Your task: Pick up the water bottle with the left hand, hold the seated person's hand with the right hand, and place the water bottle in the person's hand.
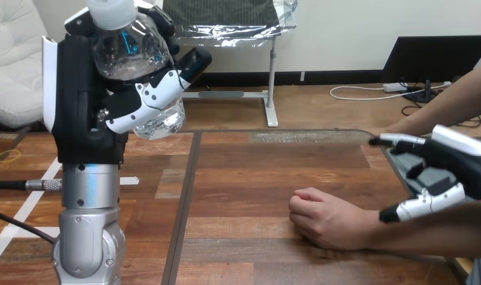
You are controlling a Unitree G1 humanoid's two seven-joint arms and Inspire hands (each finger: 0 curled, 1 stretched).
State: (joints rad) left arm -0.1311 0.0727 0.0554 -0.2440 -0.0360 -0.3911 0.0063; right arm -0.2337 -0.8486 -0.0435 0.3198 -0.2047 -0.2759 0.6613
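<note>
Currently: water bottle (131, 53), clear, white cap, raised above the table's (256, 178) left part, clasped in left hand (86, 107), fingers wrapped round it. Right hand (446, 163): fingers straight, unclenched, over the person's wrist (375, 228); contact unclear. Person's hand (324, 219): fist, resting on table.

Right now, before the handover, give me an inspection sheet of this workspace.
Surface: wooden table, planked.
Job's things: water bottle raised in left hand; person's hand fisted on the table.
Clutter: white tape, small yellow ring at left.
Hands: left hand curled round the bottle; right hand open over the person's forearm, not gripping.
Cables: black cable at the left arm; white and black cords on the floor at back right.
Surroundings: person's other arm behind the right hand.
</note>
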